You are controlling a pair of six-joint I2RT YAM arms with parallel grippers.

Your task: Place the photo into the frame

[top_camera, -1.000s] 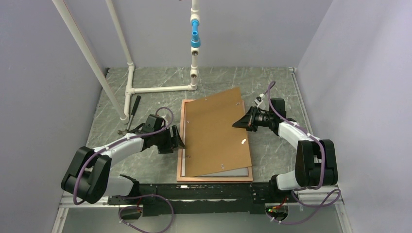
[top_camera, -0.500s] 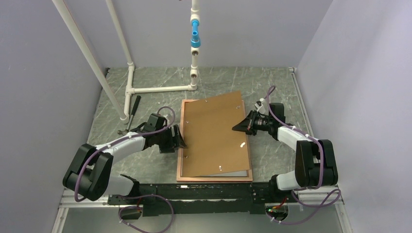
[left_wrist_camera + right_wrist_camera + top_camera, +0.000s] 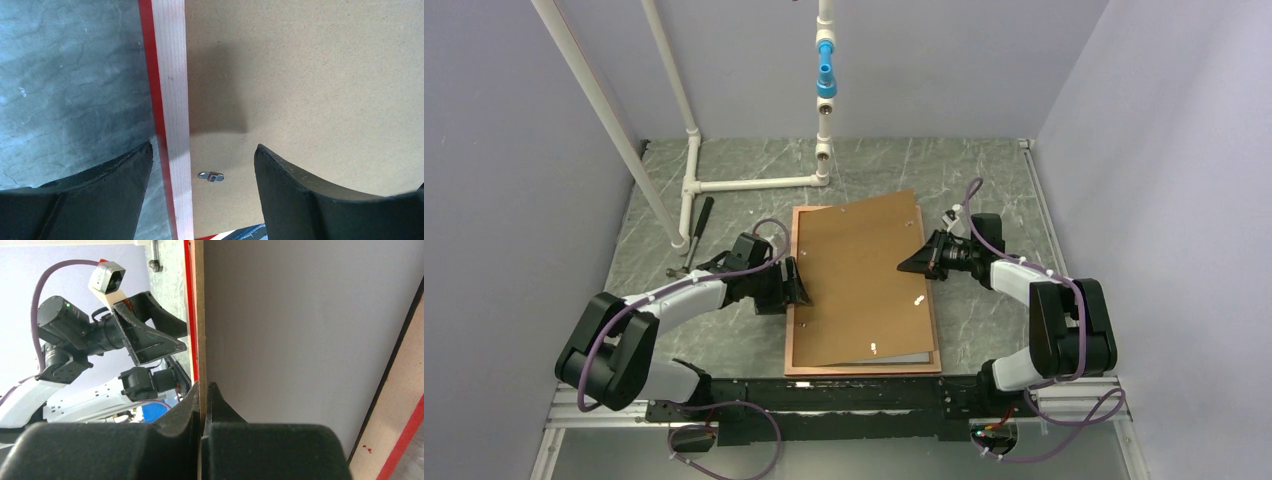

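Spread jaws of the left gripper (image 3: 202, 146) straddle the pale wood, red-edged border of the frame (image 3: 172, 100); brown backing board (image 3: 310, 75) with a small metal clip (image 3: 210, 176) lies right, marbled grey surface (image 3: 65, 75) left

No readable text, label, brand, number or sign appears in any view

Grey-green marbled table (image 3: 984, 170), walled at back and both sides. Flat at centre: the frame (image 3: 854, 369), pale wood face up, thin red edge showing along its left side against the table. Far left: white pipe stand (image 3: 754, 184) footed on the table. Just beside its left leg: dark-handled tool (image 3: 701, 220), lying flat, apart from the frame.
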